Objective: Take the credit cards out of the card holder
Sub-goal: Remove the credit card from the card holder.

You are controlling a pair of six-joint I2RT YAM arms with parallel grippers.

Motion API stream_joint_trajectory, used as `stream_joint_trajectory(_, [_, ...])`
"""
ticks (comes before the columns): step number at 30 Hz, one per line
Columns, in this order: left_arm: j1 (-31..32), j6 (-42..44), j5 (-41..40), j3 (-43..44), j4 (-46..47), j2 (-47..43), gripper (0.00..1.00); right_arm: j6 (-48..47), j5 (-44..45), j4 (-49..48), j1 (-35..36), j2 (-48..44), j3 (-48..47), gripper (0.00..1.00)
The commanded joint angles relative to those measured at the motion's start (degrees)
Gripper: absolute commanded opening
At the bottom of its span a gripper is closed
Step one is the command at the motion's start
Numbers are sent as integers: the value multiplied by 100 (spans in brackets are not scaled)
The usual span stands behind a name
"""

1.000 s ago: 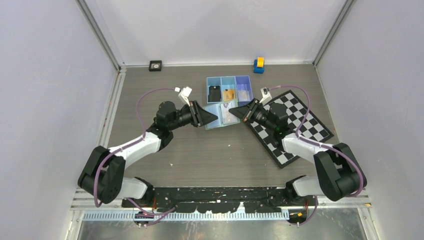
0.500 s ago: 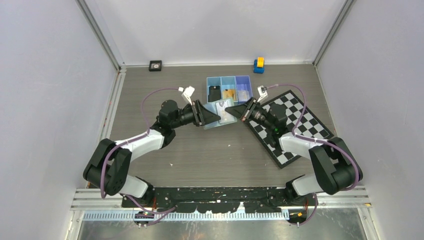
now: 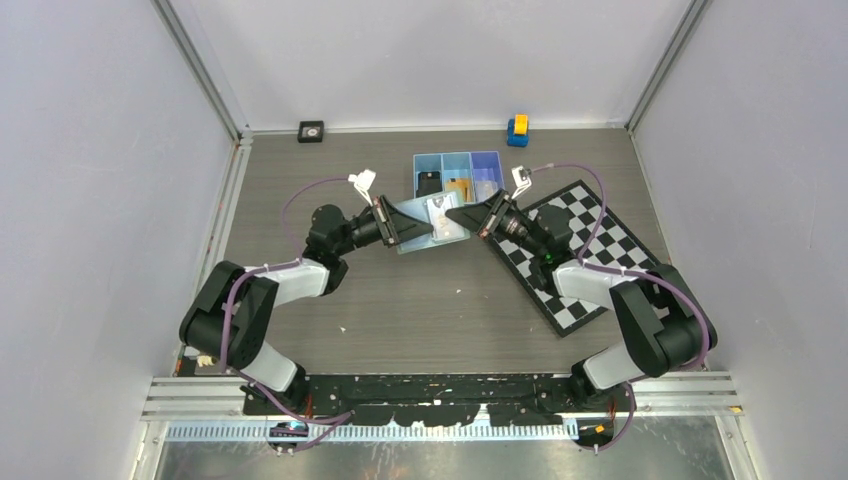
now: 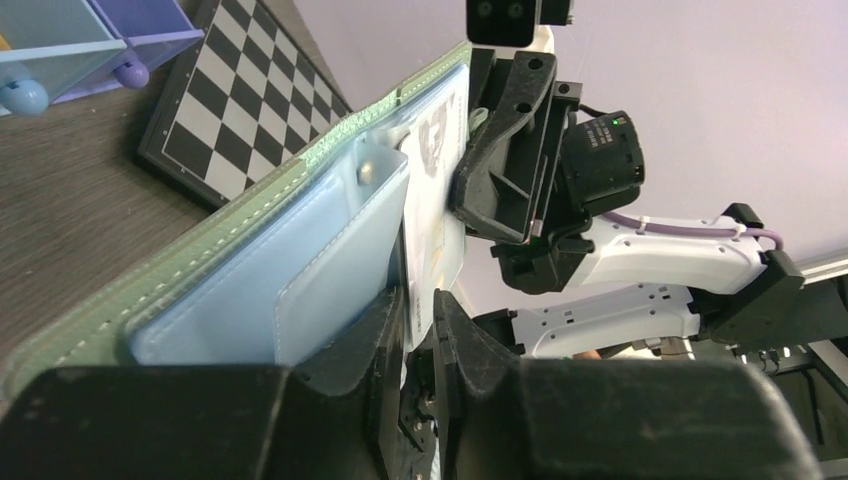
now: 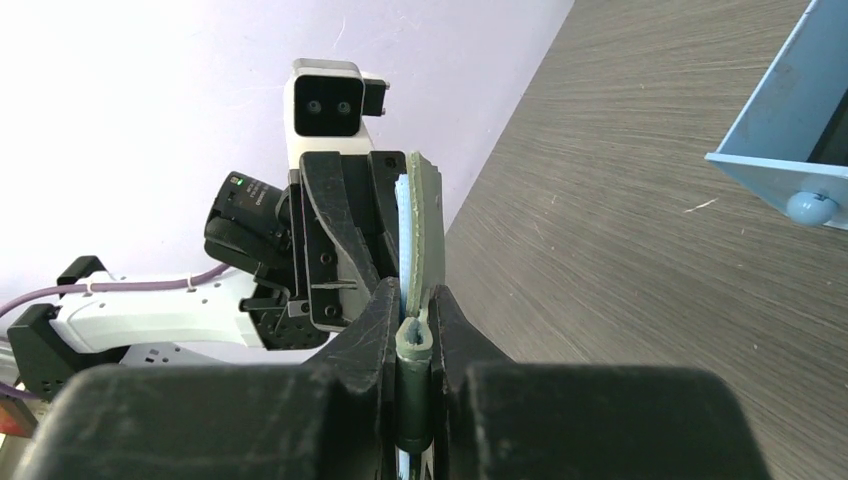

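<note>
You're looking at a dark wood-grain counter [image 3: 400, 310], with pale lilac walls [image 3: 90, 150] closing it in on three sides and aluminium rails [image 3: 203, 68] running up the back corners. A blue tray [image 3: 458, 160] is sitting at the back centre, a checkerboard [image 3: 600, 250] is lying skewed on the right, and a small black square block [image 3: 311, 131] and a yellow-and-blue toy [image 3: 517, 130] are sitting against the far wall.

Both arms are holding the card holder [image 3: 450, 230] opened out, just in front of the tray.

The top view is showing you a black card [image 3: 429, 184] and a gold-orange card [image 3: 459, 188] lying in the tray's left and middle compartments; each wrist view is catching just a sliver of one, gold-orange in the left and black in the right.

The left wrist view is showing the left end effector [image 4: 420, 320] pinching together on the pale card [image 4: 437, 230] against the holder's blue inner face. It's probably gripping the card alone, but the pocket edge is crowding that spot.

The right wrist view is showing the right end effector [image 5: 415, 315] clamping the holder's green edge, with the holder standing on edge.
</note>
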State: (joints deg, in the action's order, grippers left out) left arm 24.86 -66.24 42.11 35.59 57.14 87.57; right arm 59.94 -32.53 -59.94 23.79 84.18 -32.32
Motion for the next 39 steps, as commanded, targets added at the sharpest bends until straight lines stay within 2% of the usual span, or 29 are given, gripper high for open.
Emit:
stream_joint_trajectory(1, [-16, -591, 188, 14, 1607, 96, 18, 140, -427, -366, 172, 169, -246, 1])
stream_joint_trajectory(5, [-16, -655, 232, 18, 1765, 68, 18, -6, -308, 35, 173, 139, -297, 0])
stream_joint_trajectory(8, [-16, -511, 211, 23, 1486, -12, 22, -215, -235, 387, 185, 78, -349, 1])
stream_joint_trajectory(12, [-13, -452, 209, 27, 1404, -40, 26, -85, -406, 175, 243, 217, -424, 1])
stream_joint_trajectory(18, [-8, -467, 219, 47, 1396, 9, 26, 244, -665, -439, 316, 467, -462, 0])
stream_joint_trajectory(19, [-9, -457, 211, 49, 1388, 6, 24, 234, -659, -425, 319, 462, -466, 0])
stream_joint_trajectory(23, [-31, -137, 65, 40, 741, -122, 1, 183, -574, -361, 306, 396, -428, 2])
stream_joint_trajectory(27, [-113, 199, -189, -11, -26, -375, 0, 70, -359, -133, 272, 273, -340, 19])
stream_joint_trajectory(30, [-145, 332, -306, -34, -332, -508, 0, 101, -214, -128, 173, 182, -242, 22])
stream_joint_trajectory(32, [-155, 401, -372, -13, -535, -541, 0, 185, -157, -204, 94, 150, -166, 18])
stream_joint_trajectory(35, [-222, 389, -380, -11, -621, -507, 0, 408, -101, -445, -51, 193, -51, 2])
stream_joint_trajectory(39, [-368, 214, -390, -94, -513, -410, 0, 781, -108, -883, -248, 374, 36, 1])
